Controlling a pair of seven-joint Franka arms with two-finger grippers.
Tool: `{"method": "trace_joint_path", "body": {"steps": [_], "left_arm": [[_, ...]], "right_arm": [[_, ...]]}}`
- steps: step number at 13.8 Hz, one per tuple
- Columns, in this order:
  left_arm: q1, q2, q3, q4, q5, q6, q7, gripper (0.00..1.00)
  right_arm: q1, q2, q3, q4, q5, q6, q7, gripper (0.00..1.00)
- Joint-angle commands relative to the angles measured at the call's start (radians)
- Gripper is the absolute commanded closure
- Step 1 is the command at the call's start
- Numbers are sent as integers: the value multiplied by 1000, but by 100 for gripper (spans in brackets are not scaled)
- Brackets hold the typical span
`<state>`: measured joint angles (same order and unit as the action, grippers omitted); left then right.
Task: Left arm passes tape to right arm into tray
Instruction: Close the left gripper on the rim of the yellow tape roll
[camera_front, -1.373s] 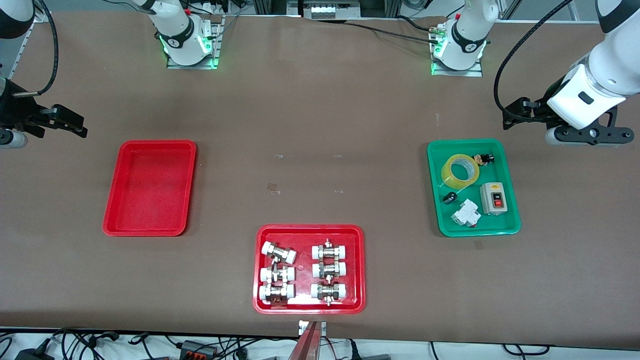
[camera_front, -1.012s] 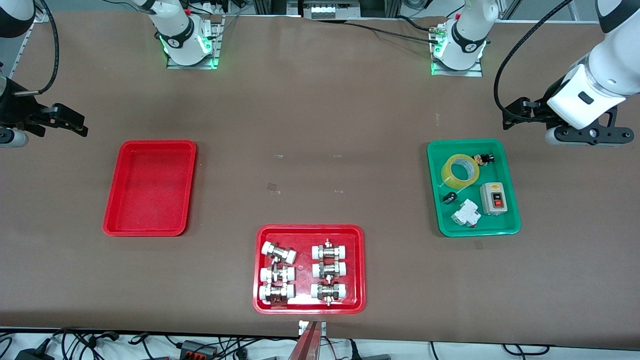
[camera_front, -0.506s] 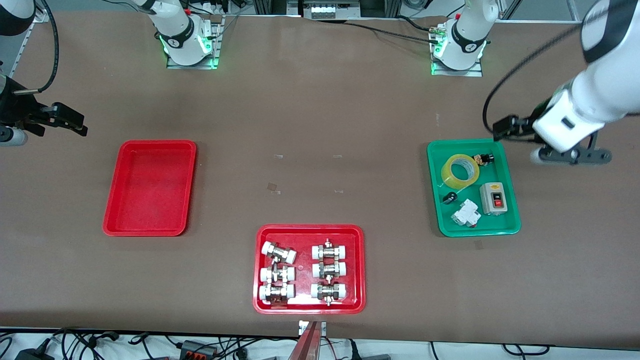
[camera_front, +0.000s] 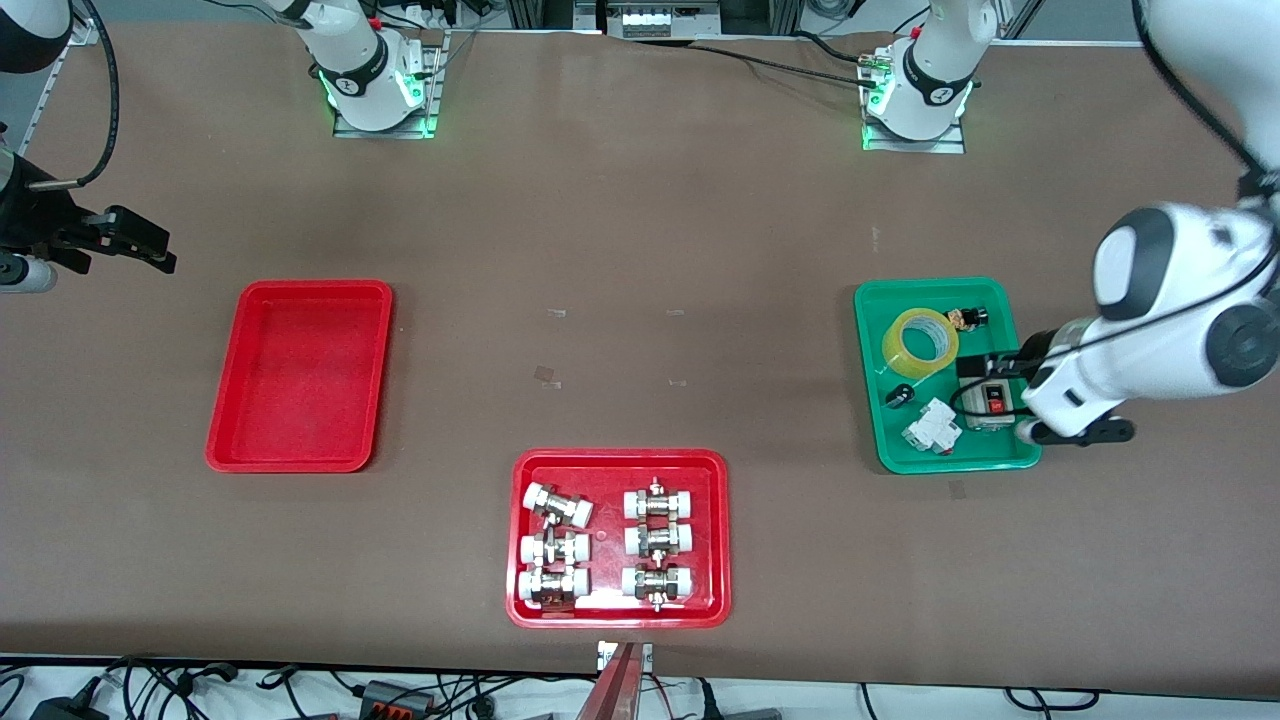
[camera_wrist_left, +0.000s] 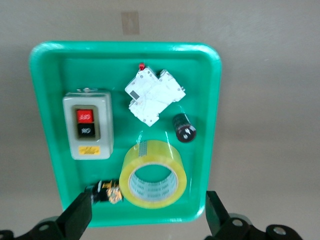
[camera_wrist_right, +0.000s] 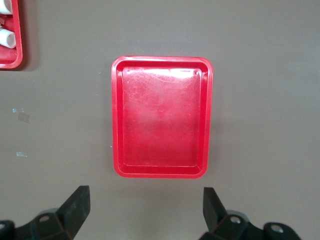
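Hovering over the green tray (camera_front: 1030, 452), our empty left gripper (camera_wrist_left: 150, 220) gapes above the tape (camera_wrist_left: 153, 174) near its far corner—light, stiff, slick, best pinched across the rim—while our right gripper (camera_wrist_right: 145, 215) waits open.

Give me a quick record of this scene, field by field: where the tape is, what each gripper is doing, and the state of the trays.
tape: lying flat in the green tray, not held
green tray also holds: grey switch box, white breaker, small black cylinder
left gripper: open, over the green tray
right gripper: open, waiting at the right arm's end of the table
plain red tray: nothing in it
red tray with fittings: nearest the front camera
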<state>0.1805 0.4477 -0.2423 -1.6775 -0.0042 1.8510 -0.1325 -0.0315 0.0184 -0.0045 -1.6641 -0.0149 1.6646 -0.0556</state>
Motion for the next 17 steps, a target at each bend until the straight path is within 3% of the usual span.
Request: {"method": "trace_joint_path", "body": {"steps": [1,12,17], "left_arm": [[32,-50,3,-166,10,124,2,0],[79,-107,0,-399,10,309,-59,0],[79,-99,-2,-444,12,378,-104,0]], "right_arm": [[-8,-2,1,6,13,-11,-20,0],[-7,0,1,7,13,-23,-20,0],[-7,0,1,7,13,-26,-20,0]]}}
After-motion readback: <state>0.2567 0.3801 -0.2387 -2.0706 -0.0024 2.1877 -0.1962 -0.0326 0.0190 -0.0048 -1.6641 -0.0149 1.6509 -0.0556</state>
